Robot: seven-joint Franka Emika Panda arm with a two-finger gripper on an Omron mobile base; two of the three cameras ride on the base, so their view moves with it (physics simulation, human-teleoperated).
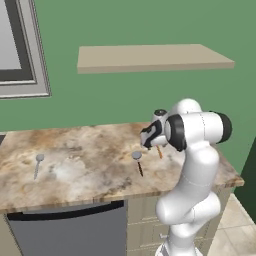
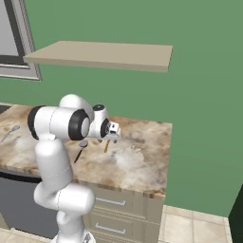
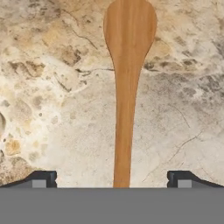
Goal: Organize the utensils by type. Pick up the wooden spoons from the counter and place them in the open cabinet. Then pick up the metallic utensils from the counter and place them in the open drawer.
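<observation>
A wooden spoon (image 3: 127, 87) lies on the marbled counter (image 3: 52, 109), its bowl away from the hand and its handle running down between my fingertips. My gripper (image 3: 112, 178) hovers straight above it, open, jaws wide on either side of the handle and touching nothing. From the base, the spoon's orange handle (image 1: 159, 151) (image 2: 107, 146) pokes out under the hand. To its left rests a metallic utensil with a round grey head and black handle (image 1: 138, 162) (image 2: 79, 151). An all-grey metal spoon (image 1: 38, 165) (image 2: 9, 133) lies far left. The cabinet and the open drawer are out of view.
A bare tan wall shelf (image 1: 150, 57) (image 2: 99, 54) hangs above the counter (image 1: 90, 145). A grey window frame (image 1: 20, 50) is at the upper left. Below the counter are a dark appliance front (image 1: 70, 230) and closed beige drawer fronts (image 2: 111, 203). The counter ends just right of the arm.
</observation>
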